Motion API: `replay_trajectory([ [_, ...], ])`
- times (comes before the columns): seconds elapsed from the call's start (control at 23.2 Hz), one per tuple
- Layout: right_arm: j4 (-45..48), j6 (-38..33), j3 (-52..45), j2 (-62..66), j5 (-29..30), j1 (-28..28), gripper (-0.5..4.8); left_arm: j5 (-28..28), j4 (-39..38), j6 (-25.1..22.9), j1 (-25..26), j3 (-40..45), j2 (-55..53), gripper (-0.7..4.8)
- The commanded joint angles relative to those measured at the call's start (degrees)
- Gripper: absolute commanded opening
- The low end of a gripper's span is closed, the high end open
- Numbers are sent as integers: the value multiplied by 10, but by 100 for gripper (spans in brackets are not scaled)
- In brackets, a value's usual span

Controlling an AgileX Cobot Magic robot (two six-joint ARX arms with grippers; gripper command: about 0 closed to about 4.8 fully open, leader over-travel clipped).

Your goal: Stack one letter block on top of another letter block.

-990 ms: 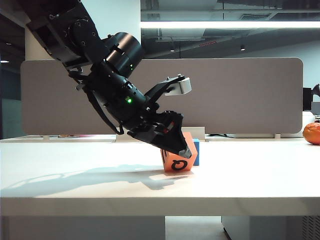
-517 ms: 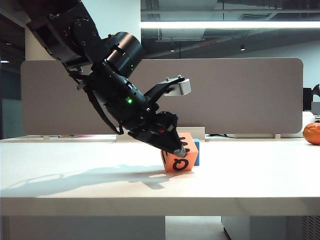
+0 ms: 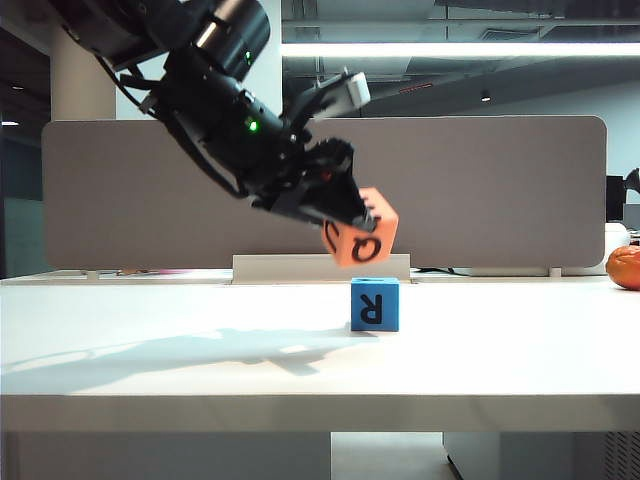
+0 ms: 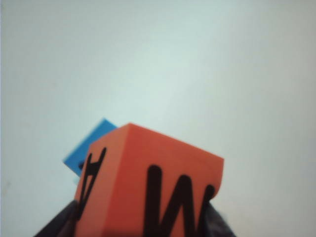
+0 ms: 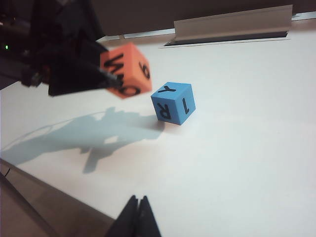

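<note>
1. On the left of the exterior view I see the left arm [image 3: 200, 90] reaching down from the upper left, over the white desk [image 3: 150, 350].
2. The left gripper [image 3: 345, 215] is closed on the orange letter block [image 3: 360, 240] and holds it in the air, tilted, with a Q on the face toward the camera.
3. In the left wrist view the same orange block [image 4: 148, 187] fills the lower part, and dark gripper fingers [image 4: 215, 222] press on two sides of it; the picture is blurred, so I think the big letter is an M or a W.
4. The blue letter block [image 3: 375, 305] stands flat on the desk, just below the orange one and a little to the right, not touching it. Its front face shows an R.
5. In the right wrist view the blue block [image 5: 173, 102] shows also a Y and a 1.
6. The right gripper [image 5: 138, 217] is near the desk edge, well apart from both blocks, its jaws pressed together and holding nothing.
7. At the far right an orange round object [image 3: 624, 266] lies on the desk.
</note>
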State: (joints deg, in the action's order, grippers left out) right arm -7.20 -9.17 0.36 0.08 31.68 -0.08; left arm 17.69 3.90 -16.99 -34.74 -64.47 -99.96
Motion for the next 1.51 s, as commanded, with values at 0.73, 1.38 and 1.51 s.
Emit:
replay_trajectory([
  [0.73, 6, 2, -3, -1, 0, 0, -8, -56, 59, 252, 0, -109, -100, 241],
  [1.38, 6, 2, -3, -1, 0, 0, -8, -61, -59, 320, -1, -159, -127, 246],
  [1.51, 6, 2, -3, -1, 0, 0, -8, -62, -60, 320, -1, -159, -127, 246],
])
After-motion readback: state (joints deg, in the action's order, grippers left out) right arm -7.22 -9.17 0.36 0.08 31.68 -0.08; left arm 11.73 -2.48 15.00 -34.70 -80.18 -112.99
